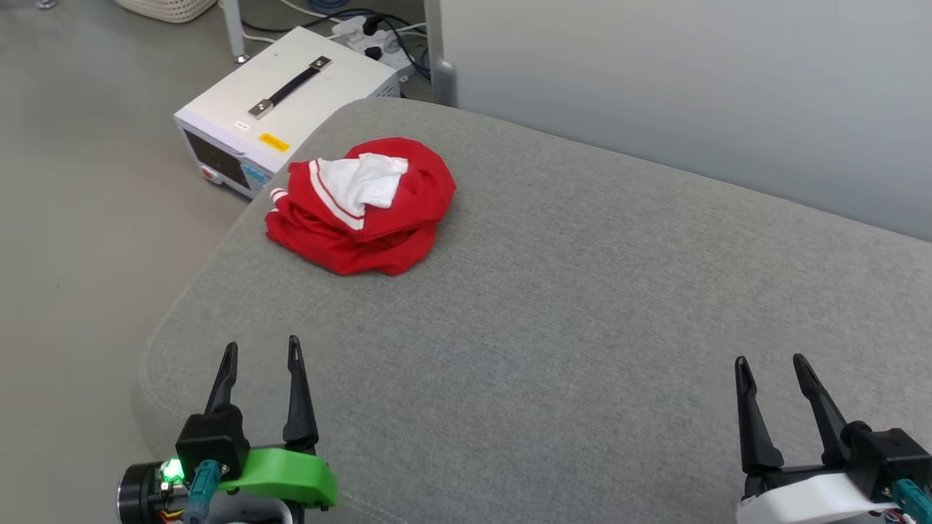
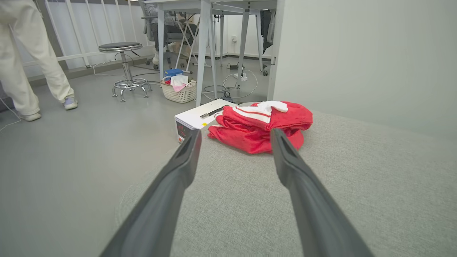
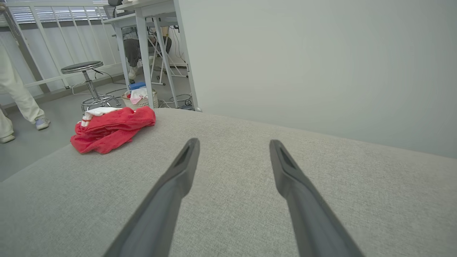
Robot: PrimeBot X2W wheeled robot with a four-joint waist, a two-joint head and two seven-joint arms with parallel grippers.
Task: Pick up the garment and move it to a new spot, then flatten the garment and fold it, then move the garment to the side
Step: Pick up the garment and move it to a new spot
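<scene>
So the big grey cushion (image 1: 582, 327) took up most of the head view, with bare floor (image 1: 87, 218) off toward 9 o'clock. In the left wrist view someone's legs (image 2: 21, 71) in pale trousers stood on that floor at about 10 o'clock, well away from the work. A white box (image 1: 291, 102) with a black handle sat on the floor just past the cushion's far corner, around 11 o'clock.

The shirt (image 1: 364, 211) lay on the cushion near that same corner, roughly 11 o'clock from the cushion's middle. It was bunched in a heap with a white sleeve on top and striped trim showing. Not flat at all.

Both arms were at the near edge. The left end effector (image 1: 262, 343) was at 7 o'clock, fingers spread wide with nothing between them. In its wrist view the heap sat framed between the two fingers, but well apart from the tips. The right end effector (image 1: 770, 359) was at 5 o'clock, also spread and empty, with the shirt way off at its 10 o'clock.

My read: this was the very first step, the pick-up, with nothing touched yet. The next move looked like a left-arm reach toward 12 o'clock, coming down on the heap. It'd need to pinch a good fold of fabric, not just the loose sleeve, or the heap could drag when lifted. After that, the open middle of the cushion looked like the spot to carry it to.
</scene>
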